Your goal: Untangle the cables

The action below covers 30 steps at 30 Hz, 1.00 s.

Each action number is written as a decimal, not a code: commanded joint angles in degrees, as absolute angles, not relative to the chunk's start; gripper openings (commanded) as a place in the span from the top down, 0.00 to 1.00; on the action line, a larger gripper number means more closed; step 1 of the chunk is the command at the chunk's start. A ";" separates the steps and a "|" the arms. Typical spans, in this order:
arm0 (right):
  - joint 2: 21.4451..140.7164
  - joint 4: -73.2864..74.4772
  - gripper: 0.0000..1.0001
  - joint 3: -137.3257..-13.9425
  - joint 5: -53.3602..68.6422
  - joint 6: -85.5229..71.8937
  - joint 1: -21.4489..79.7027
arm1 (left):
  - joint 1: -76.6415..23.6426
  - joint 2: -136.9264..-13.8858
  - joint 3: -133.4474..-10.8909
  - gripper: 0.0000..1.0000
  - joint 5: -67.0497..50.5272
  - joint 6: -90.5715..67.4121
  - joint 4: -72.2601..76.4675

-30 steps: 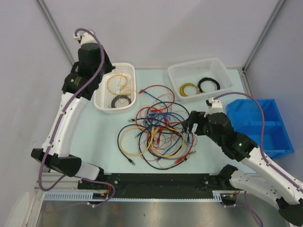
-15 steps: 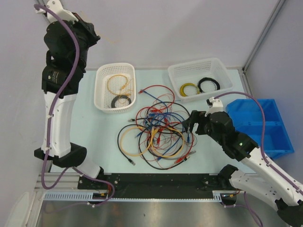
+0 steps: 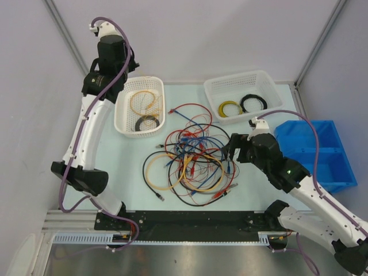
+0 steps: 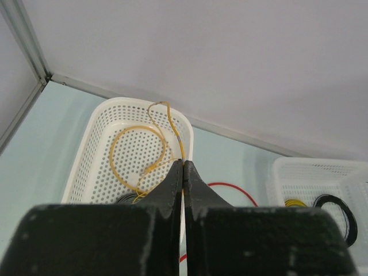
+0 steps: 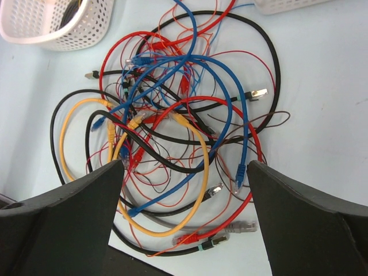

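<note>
The cables (image 3: 190,164) lie in a tangled heap of red, blue, yellow-orange and black loops at the table's middle, and fill the right wrist view (image 5: 172,115). My right gripper (image 3: 228,150) hangs open over the heap's right side, its fingers wide apart (image 5: 185,167) and holding nothing. My left gripper (image 3: 132,80) is high above the left white basket (image 3: 122,123), shut (image 4: 183,164) on a thin yellow cable (image 4: 172,123). That cable loops down into the basket (image 3: 144,102).
The left basket (image 4: 80,167) also holds a black coil (image 3: 146,122). A second white basket (image 3: 214,92) at the back right holds a yellow coil (image 3: 229,108) and a black coil (image 3: 253,102). A blue bin (image 3: 322,155) stands at the right edge.
The left arm swung up and left high above the basket half a second ago, then came partway back, still high above it. The right arm has barely moved.
</note>
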State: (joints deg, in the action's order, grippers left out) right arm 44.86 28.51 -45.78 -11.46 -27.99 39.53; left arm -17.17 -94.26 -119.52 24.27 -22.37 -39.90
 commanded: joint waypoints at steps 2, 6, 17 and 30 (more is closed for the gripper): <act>46.14 27.69 0.05 -47.72 -10.90 -26.46 38.94 | -16.09 -93.43 -117.69 1.00 23.47 -21.09 -35.25; 46.67 27.77 0.05 -47.72 -10.90 -26.19 38.41 | -15.29 -94.30 -114.53 1.00 22.59 -21.80 -34.10; 49.39 26.90 0.05 -47.72 -9.93 -26.19 37.71 | -14.77 -98.34 -103.01 1.00 19.95 -23.11 -30.23; 48.87 26.63 0.05 -47.72 -9.58 -26.54 37.62 | -14.33 -92.48 -95.81 0.00 22.95 -24.87 -32.17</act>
State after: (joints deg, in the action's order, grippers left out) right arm 49.82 28.40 -45.78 -10.00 -26.92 37.85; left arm -15.03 -99.48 -97.86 21.78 -24.16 -33.23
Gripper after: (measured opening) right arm 0.951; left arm 0.994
